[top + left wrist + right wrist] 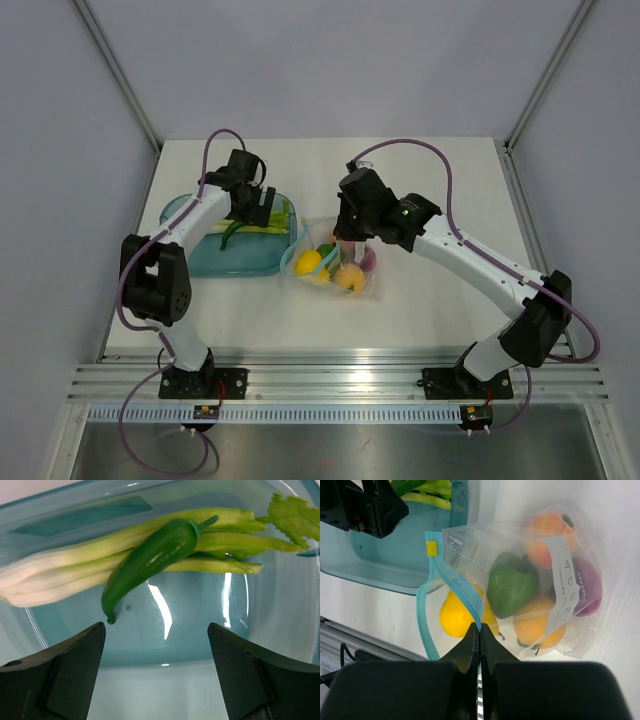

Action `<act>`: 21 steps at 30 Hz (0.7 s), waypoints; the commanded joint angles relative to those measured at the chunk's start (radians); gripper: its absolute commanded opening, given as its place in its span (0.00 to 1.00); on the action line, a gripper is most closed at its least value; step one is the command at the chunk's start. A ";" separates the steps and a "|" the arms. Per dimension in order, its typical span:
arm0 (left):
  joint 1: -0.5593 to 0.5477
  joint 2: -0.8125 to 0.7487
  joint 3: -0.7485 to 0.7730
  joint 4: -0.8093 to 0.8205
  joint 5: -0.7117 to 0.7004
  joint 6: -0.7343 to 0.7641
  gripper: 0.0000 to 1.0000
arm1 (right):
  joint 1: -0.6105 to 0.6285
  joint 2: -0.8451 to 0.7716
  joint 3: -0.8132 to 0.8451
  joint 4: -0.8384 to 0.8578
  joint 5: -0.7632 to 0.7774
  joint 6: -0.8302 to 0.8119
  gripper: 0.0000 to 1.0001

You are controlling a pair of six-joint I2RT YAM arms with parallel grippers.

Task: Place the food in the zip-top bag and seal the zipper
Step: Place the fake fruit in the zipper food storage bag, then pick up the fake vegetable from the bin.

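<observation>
A robot test cell in a laboratory is shown: a white table [420, 310] is enclosed by plain grey panels [330, 60] on metal posts [115, 70], and two cabled robot arms [480, 265] are bolted to an aluminium rail [340, 380]

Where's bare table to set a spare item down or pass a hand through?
Free: the near strip of table between the bag and the near edge; the far strip behind the tray and bag; the far right corner. Crowded: the middle, tray and bag close together, left gripper open over the tray, right gripper shut on the zipper.
</observation>
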 commanded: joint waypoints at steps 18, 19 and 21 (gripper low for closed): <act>0.088 0.147 -0.003 0.196 0.137 0.129 0.82 | 0.007 -0.011 0.017 0.029 0.003 -0.012 0.00; 0.088 0.147 -0.006 0.201 0.132 0.122 0.81 | 0.007 -0.012 0.017 0.024 0.004 -0.010 0.00; 0.086 0.142 -0.020 0.214 0.135 0.119 0.79 | 0.007 -0.014 0.016 0.023 0.008 -0.010 0.00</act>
